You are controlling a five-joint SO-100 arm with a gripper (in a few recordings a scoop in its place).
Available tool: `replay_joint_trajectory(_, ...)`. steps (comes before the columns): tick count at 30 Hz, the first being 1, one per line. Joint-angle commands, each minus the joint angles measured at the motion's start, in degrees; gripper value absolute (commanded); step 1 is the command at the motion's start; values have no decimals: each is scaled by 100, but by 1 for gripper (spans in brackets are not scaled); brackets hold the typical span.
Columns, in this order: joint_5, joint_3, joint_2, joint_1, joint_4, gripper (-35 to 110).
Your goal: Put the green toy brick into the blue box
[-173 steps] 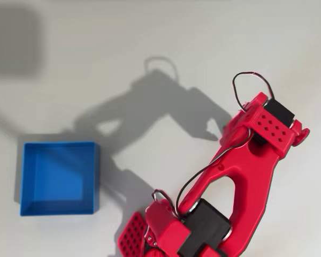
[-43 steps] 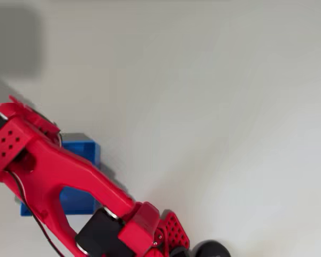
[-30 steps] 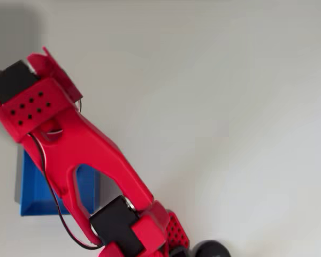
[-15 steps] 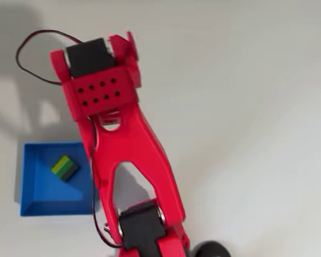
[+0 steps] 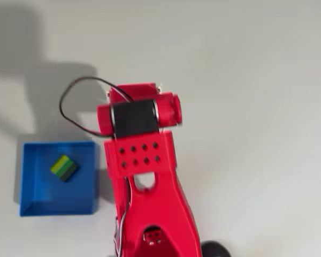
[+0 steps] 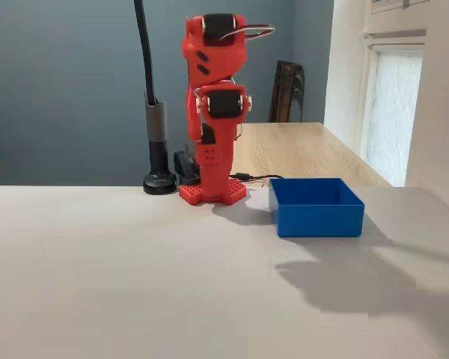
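Brick (image 5: 63,167), lime-green w/ a darker green side, lies inside the blue box (image 5: 30,206), toward its far half in the overhead view and a bit left of centre, turned at an angle to the walls. It rests on the box floor, apart from all four walls. In the fixed view the box (image 6: 316,217) sits on the pale table (image 6: 135,284) just right of the arm's base, and its near wall hides whatever is inside.

Red arm (image 5: 144,176) stands folded up tall; in the overhead view it fills the centre-bottom of the frame, w/ a black motor block near its top end and a black cable looping out to the left. The arm is beside the box, not over it; its edge runs close along the box's right wall. In the fixed view the arm (image 6: 215,112) rises upright from its red base, upper links doubled back on themselves.

Gripper: fingers can't be made out in either view, so can't tell whether spread or pressed together.

Black lamp-style pole (image 6: 153,112) w/ a round foot stands just left of the arm base in the fixed view. Wooden table (image 6: 307,149) and a dark chair (image 6: 286,90) sit farther back, near a window on the right.
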Motion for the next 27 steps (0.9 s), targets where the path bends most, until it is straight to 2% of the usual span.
replay_joint_trajectory(1, -79, 1371, 1564, 70, -562, 0)
replay_joint_trajectory(11, -677, 4184, 3753, 519, -1890, 0)
replay_joint_trajectory(22, -958, 5757, 4755, 879, -2417, 0)
replay_joint_trajectory(27, -870, 5924, 4957, 905, -2496, 0)
